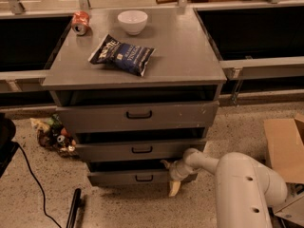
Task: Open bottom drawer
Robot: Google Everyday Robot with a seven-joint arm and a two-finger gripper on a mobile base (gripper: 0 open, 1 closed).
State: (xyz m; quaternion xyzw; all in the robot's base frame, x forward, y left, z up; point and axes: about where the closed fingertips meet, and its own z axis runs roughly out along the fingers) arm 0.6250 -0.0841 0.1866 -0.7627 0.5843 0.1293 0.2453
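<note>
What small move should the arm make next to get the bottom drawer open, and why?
Probably slide the gripper left along the bottom drawer toward its handle. The gripper sits open at the right end of the drawer front, beside the handle rather than around it, so it has nothing to pull on yet.

1. Chip bag (pixel 122 55) on the cabinet top (pixel 183 49) has white lettering, honestly can't read it.
2. Red can (pixel 80 23): no legible label either.
3. Gripper (pixel 171 175) sits at the right end of the bottom drawer (pixel 124 178).
</note>
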